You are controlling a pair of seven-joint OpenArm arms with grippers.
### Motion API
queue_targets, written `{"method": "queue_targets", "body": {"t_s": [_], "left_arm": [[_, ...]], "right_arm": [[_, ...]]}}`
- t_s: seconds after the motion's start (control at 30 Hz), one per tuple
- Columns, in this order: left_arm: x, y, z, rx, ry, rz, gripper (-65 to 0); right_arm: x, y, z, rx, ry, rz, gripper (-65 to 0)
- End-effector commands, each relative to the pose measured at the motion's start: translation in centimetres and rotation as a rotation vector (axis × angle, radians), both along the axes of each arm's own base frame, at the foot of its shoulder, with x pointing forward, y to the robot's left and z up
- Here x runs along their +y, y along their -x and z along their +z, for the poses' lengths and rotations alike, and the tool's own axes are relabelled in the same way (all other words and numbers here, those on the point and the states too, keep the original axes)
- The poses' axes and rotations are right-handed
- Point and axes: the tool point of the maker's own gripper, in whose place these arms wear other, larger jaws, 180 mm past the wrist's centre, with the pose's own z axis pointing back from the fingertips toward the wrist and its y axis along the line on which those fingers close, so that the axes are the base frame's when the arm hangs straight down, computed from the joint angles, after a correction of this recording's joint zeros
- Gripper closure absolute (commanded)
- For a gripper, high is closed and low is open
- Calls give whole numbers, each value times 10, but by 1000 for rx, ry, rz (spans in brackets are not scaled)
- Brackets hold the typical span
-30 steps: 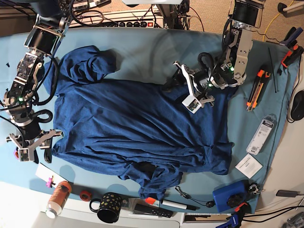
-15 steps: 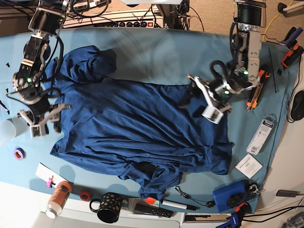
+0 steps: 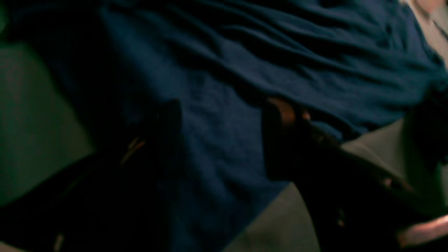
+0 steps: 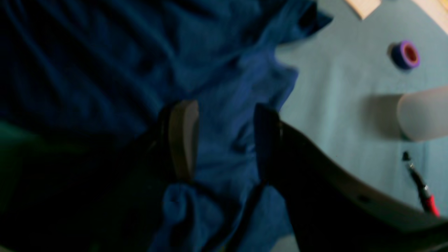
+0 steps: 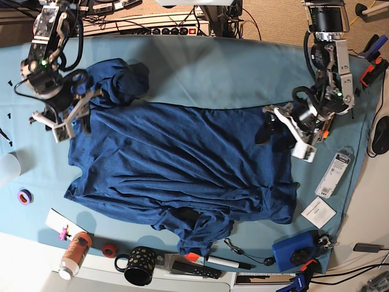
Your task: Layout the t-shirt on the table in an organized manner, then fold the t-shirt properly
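T-shirt (image 5: 176, 164): navy, wrinkled, spread across the middle of the table (image 5: 200, 70). Left gripper (image 5: 292, 131): jaws released, above the shirt's edge. Right gripper (image 5: 70, 112): jaws released, over the bunched sleeve.

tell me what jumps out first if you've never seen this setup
A big navy t-shirt lies spread and wrinkled across the teal table. The right gripper hangs open over its bunched sleeve, the left gripper open at the opposite edge. Clutter lines the near edge, including a black mug.
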Motion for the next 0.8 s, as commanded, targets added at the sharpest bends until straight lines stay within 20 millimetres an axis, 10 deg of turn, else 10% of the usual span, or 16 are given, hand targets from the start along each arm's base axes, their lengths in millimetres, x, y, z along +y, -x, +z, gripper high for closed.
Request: {"method": "queue_targets", "body": {"t_s": [0.0,0.27,0.77], "left_arm": [[6,-6,15,-45,11,6,-365],[24,19,-8,28,-26,15,-365],[-2,38,-5,64,122,-53,-365]], "right_arm": [[0,0,9,-27,14,13,-253],[-4,39,-26,127,30,-1,-253],[-19,88,-58,316,49,-98,-253]]}}
